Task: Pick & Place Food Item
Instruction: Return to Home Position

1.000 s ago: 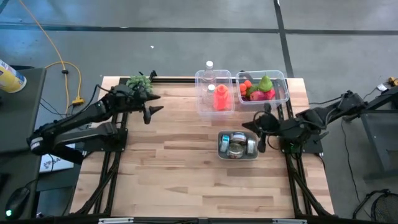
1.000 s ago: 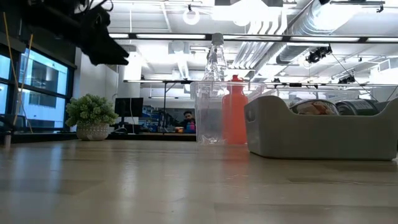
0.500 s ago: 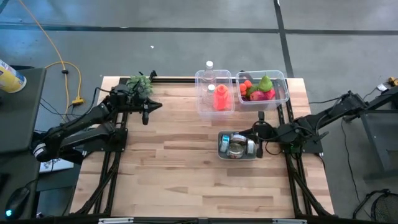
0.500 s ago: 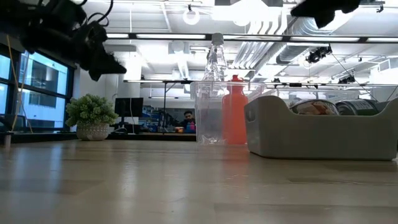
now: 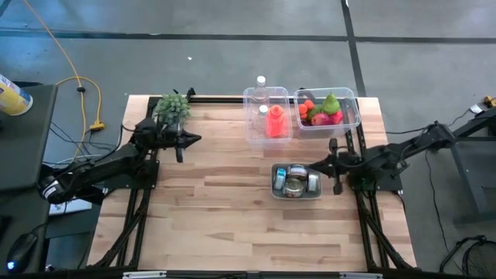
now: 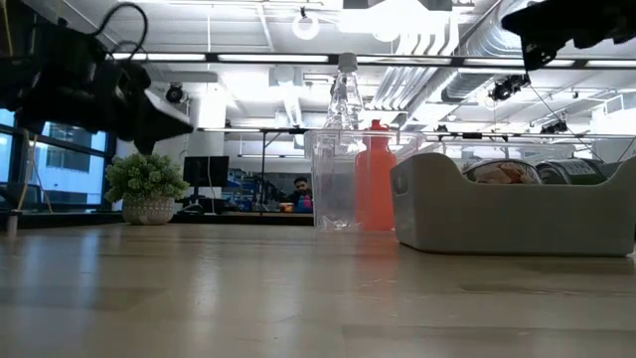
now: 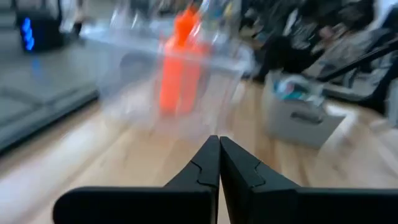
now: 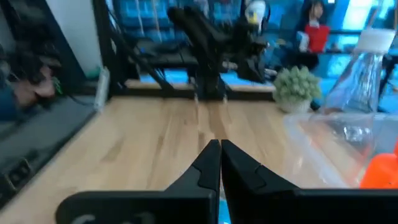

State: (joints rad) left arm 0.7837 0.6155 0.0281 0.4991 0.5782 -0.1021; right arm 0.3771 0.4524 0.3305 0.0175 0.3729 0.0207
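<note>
Food items all sit in bins: cans (image 5: 296, 180) in the gray bin (image 6: 477, 214) near mid-table, fruit (image 5: 324, 109) in the right transparent bin (image 5: 356, 108) at the far edge. Beside it, the left transparent bin (image 5: 249, 116) holds an orange bottle (image 5: 274, 122) and two clear ones. No loose food shows on the table (image 5: 232, 217).

Right gripper (image 8: 219, 146) hangs just beside the gray bin on its right-hand side, pointing across the table twd the left arm. The right arm is by far the nearer to the gray and fruit bins. Fingers are pressed together, holding nothing. Left gripper (image 7: 219, 142) is well apart from the food, by the plant (image 5: 173, 107) at the far left, aimed at the bottles. Its fingers are likewise together and empty.

Judgement: sorting looks done, and what remains is parking the arms. The right arm needs to pull away from the gray bin w/o clipping its rim (the bin's long side runs left-right, so straight back to the arm's own side seems safest).
</note>
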